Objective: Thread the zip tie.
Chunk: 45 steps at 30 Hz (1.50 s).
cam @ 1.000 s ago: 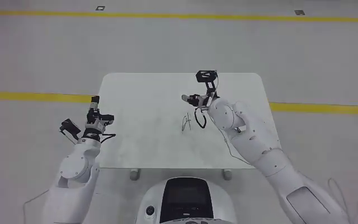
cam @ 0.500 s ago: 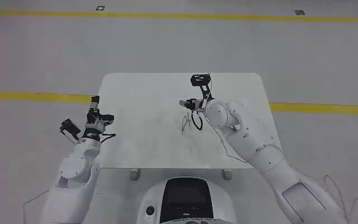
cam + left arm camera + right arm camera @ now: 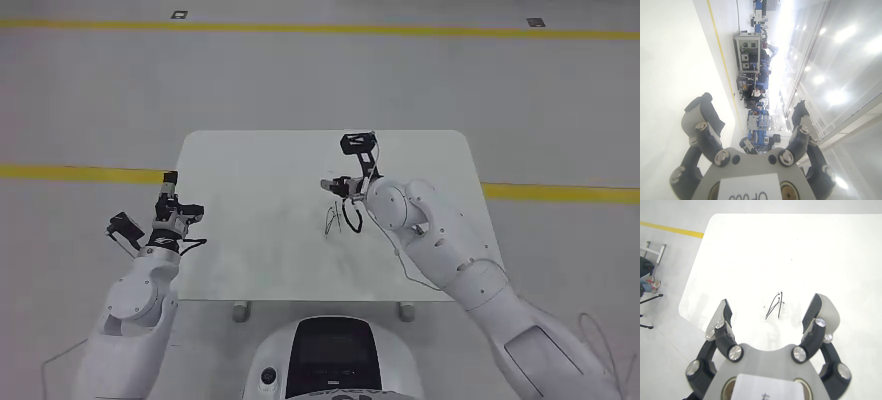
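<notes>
Black-and-grey left gripper (image 3: 753, 99): sits at the left edge of the desk (image 3: 250, 200), well apart from the task's things. Its jaws are spread wide with nothing between them.

Left label (image 3: 749, 187): a white sticker on the left wrist plate. Its dark print is cut by the frame edge and only partly shows.

Zip ties (image 3: 333, 218): a few thin black ties lie flat in a loose bunch on the desk, a little right of its middle, and cross one another. From the top view, their long axis runs from the near side of the desk towards the far side, with the far ends leaning slightly right. In the right wrist view the small square heads lie at the end farther from the jaws and the thin tails point towards them.

Right gripper (image 3: 770, 298): hangs above the desk just beyond the far end of the ties and clear of them. Its jaws are spread wide and hold nothing, with the ribbed pads facing each other.

Right label (image 3: 764, 387): a white sticker on the right wrist plate, with its print mostly cut off.

Change: over the last second the right arm has swung a little leftward, closer over the ties. It has kept that pose for the last half second. The left arm and the ties have not moved.
</notes>
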Tool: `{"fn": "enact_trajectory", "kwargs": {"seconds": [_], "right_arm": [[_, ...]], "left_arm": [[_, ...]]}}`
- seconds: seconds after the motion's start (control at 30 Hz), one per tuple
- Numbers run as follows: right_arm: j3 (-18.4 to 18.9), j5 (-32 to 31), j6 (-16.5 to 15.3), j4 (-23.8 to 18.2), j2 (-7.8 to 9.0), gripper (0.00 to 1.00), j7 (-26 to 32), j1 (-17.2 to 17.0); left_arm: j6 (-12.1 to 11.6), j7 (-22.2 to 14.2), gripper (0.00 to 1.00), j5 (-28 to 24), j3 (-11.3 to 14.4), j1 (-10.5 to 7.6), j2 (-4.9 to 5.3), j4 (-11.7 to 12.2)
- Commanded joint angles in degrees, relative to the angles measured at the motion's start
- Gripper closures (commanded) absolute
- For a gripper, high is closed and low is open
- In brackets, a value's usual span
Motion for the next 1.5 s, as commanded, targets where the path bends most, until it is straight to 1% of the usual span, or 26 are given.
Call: {"fn": "enact_trajectory", "kwargs": {"seconds": [0.0, 0.1, 0.2, 0.23, 0.33, 0.37, 0.47, 0.5, 0.9, 1.0, 1.1, 1.17, 1.27, 1.33, 1.4, 1.47], "right_arm": [[-1.18, -0.7, -0.31, 0.74, -0.35, 0.0, 2.1, 1.08], [-4.24, -1.23, 0.98, 3.43, -1.65, 0.0, 6.21, 4.59], [-7.67, -0.22, 1.04, 8.04, -3.7, 0.0, 9.17, 8.34], [-8.84, 0.5, 1.04, 10.56, -4.67, 0.0, 10.33, 9.81], [-11.72, 1.83, 1.04, 16.64, -7.16, 0.0, 12.41, 12.44], [-12.81, 2.49, 1.04, 19.24, -8.33, 0.0, 13.18, 13.53], [-14.78, 5.17, 1.04, 24.7, -10.83, 0.0, 15.5, 15.45], [-14.95, 5.32, 1.04, 25.15, -11.06, 0.0, 15.49, 15.64], [-15.35, 4.89, 1.04, 25.39, -11.2, 0.0, 15.38, 15.44], [-15.84, 4.92, 1.04, 27.97, -12.52, 0.0, 15.58, 16.11], [-16.47, 6.26, 1.04, 31.11, -14.43, 0.0, 15.69, 17.1], [-17.21, 6.54, 1.04, 33.97, -15.86, 0.0, 15.39, 17.88], [-17.46, 8.65, 1.04, 38.19, -17.87, 0.0, 14.93, 18.56], [-17.5, 9.89, 1.04, 40.84, -18.96, 0.0, 14.63, 18.85], [-17.56, 10.92, 1.02, 42.77, -19.99, 0.0, 13.81, 19.38], [-17.49, 11.03, 0.9, 42.84, -20.09, 0.0, 13.33, 19.47]], "left_arm": [[0.0, 0.0, 0.0, 0.0, 0.0, 0.0, 0.0, 0.0], [0.0, 0.0, 0.0, 0.0, 0.0, 0.0, 0.0, 0.0], [0.0, 0.0, 0.0, 0.0, 0.0, 0.0, 0.0, 0.0], [0.0, 0.0, 0.0, 0.0, 0.0, 0.0, 0.0, 0.0], [0.0, 0.0, 0.0, 0.0, 0.0, 0.0, 0.0, 0.0], [0.0, 0.0, 0.0, 0.0, 0.0, 0.0, 0.0, 0.0], [0.0, 0.0, 0.0, 0.0, 0.0, 0.0, 0.0, 0.0], [0.0, 0.0, 0.0, 0.0, 0.0, 0.0, 0.0, 0.0], [0.0, 0.0, 0.0, 0.0, 0.0, 0.0, 0.0, 0.0], [0.0, 0.0, 0.0, 0.0, 0.0, 0.0, 0.0, 0.0], [0.0, 0.0, 0.0, 0.0, 0.0, 0.0, 0.0, 0.0], [0.0, 0.0, 0.0, 0.0, 0.0, 0.0, 0.0, 0.0], [0.0, 0.0, 0.0, 0.0, 0.0, 0.0, 0.0, 0.0], [0.0, 0.0, 0.0, 0.0, 0.0, 0.0, 0.0, 0.0], [0.0, 0.0, 0.0, 0.0, 0.0, 0.0, 0.0, 0.0], [0.0, 0.0, 0.0, 0.0, 0.0, 0.0, 0.0, 0.0]]}}
